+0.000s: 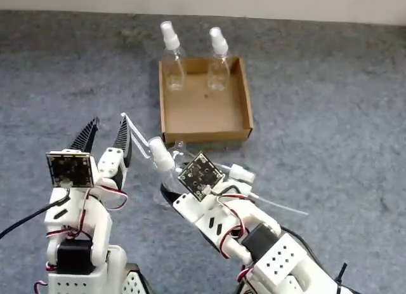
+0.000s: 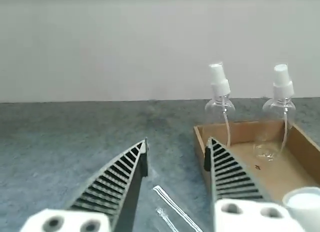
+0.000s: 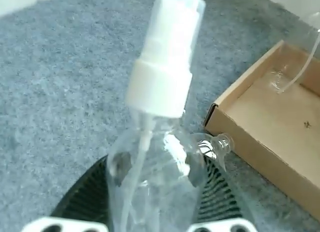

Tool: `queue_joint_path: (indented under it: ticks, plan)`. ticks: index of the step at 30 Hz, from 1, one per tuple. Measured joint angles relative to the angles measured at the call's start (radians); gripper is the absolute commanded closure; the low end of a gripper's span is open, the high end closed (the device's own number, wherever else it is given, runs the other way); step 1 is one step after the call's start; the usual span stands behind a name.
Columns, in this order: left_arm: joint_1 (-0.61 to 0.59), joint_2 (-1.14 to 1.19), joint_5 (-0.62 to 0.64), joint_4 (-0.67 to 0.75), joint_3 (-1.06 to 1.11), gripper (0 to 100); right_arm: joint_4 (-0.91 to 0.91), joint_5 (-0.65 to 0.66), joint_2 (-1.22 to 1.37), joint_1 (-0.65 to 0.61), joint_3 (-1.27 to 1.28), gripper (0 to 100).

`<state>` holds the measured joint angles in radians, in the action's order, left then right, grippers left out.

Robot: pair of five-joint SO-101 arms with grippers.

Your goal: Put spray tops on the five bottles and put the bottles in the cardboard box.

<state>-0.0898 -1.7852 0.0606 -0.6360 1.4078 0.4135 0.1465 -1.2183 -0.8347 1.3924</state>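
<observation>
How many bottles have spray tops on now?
3: two capped bottles stand in the cardboard box, a third bottle is in the right gripper. Others may hide under that arm.

The bottle (image 3: 160, 177) is made of clear, glossy plastic, and its top (image 3: 165, 66) of smooth white plastic. The box (image 1: 204, 113) is formed of matt brown cardboard. The table (image 1: 330, 116) is covered with rough grey carpet (image 1: 63, 72). The left gripper's (image 2: 177, 142) fingers (image 2: 117, 184) are moulded in black ribbed plastic.
</observation>
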Motion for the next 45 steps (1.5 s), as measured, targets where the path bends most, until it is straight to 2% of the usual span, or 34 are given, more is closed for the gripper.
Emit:
queue_joint_path:
  ticks: [6, 12, 16, 25, 30, 32, 36, 40, 45]
  plan:
    - [0.071, 0.000, 0.000, 0.003, 0.000, 83, 0.000, 0.000, 0.000, 0.000, 0.000, 99.5]
    - [0.126, 0.002, -0.055, 0.003, 0.009, 83, 0.000, 0.000, 0.000, 0.000, 0.000, 99.5]
    - [0.135, 0.000, -0.058, -0.006, 0.011, 83, 0.000, 0.000, 0.000, 0.000, 0.000, 99.5]
    - [0.138, -0.023, -0.058, -0.149, 0.011, 83, 0.000, 0.000, 0.000, 0.044, 0.000, 99.5]
    - [0.137, -0.023, -0.058, -0.155, 0.009, 83, 0.000, 0.000, 0.000, 0.049, 0.000, 99.5]
    - [0.098, -0.023, -0.058, -0.155, 0.009, 83, 0.000, 0.000, 0.000, 0.055, 0.000, 99.5]
    - [0.031, -0.023, -0.012, -0.160, 0.009, 83, -0.017, 0.000, 0.000, 0.132, 0.000, 99.5]
    - [0.034, -0.029, 0.003, -0.160, 0.026, 83, -0.083, 0.000, 0.008, 0.235, -0.049, 99.5]
    - [0.132, -0.023, -0.012, -0.160, 0.049, 83, -0.097, 0.000, 0.063, 0.275, -0.203, 99.5]
